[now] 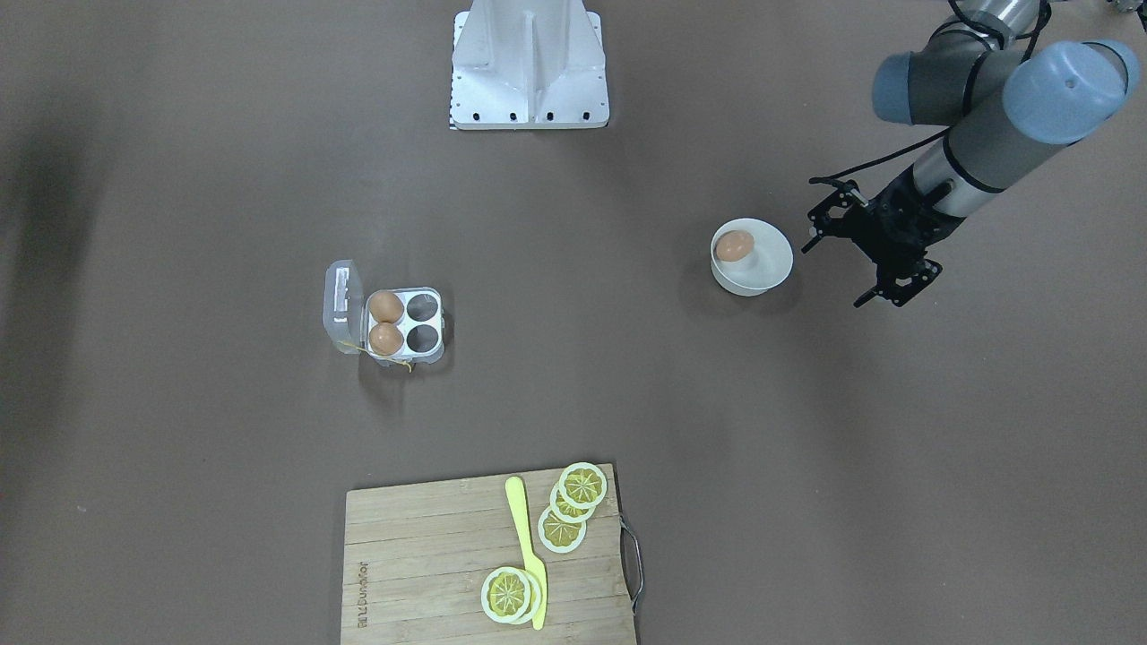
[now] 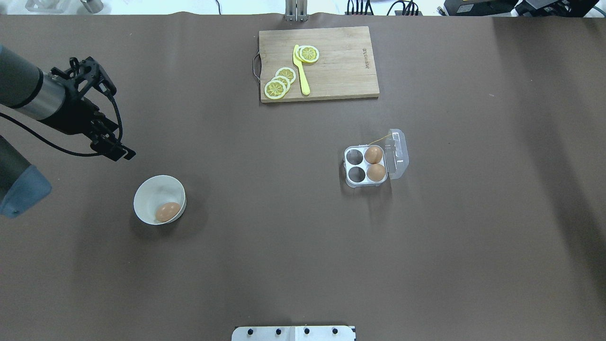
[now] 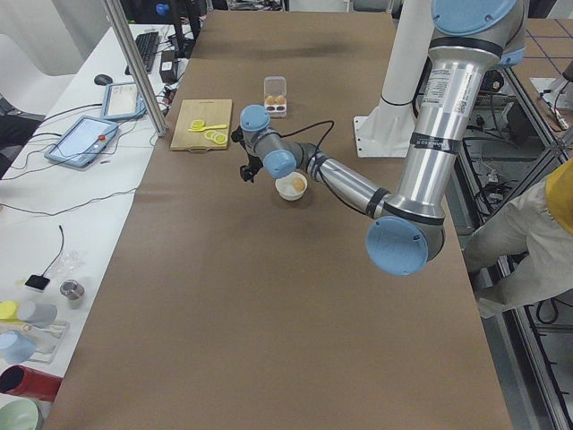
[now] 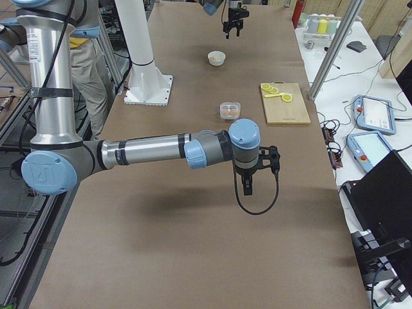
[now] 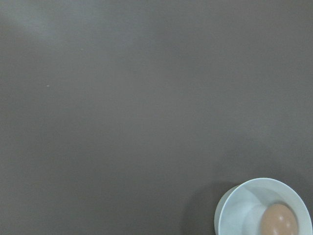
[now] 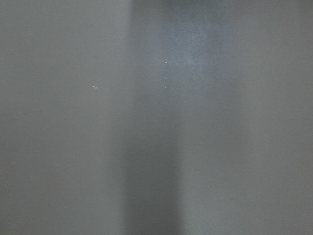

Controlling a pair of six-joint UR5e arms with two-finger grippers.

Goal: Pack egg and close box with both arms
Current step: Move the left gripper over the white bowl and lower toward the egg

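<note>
This was a robotics lab. A long table (image 3: 269, 313) under a brown sheet filled the middle of the room, with grey robot arms (image 3: 439, 116) and a white metal stand (image 4: 145, 71) along one side. At the left of the left-end view, a white bench (image 3: 27, 233) carried control tablets (image 3: 82, 139), a keyboard (image 3: 146, 49) and loose cables (image 3: 61, 242). A person (image 3: 528, 242) stood at the right edge.

Bare table (image 2: 265, 213) runs from bowl (image 2: 150, 188) to box (image 2: 364, 166); cutting board (image 2: 341, 61) lies well aside
</note>
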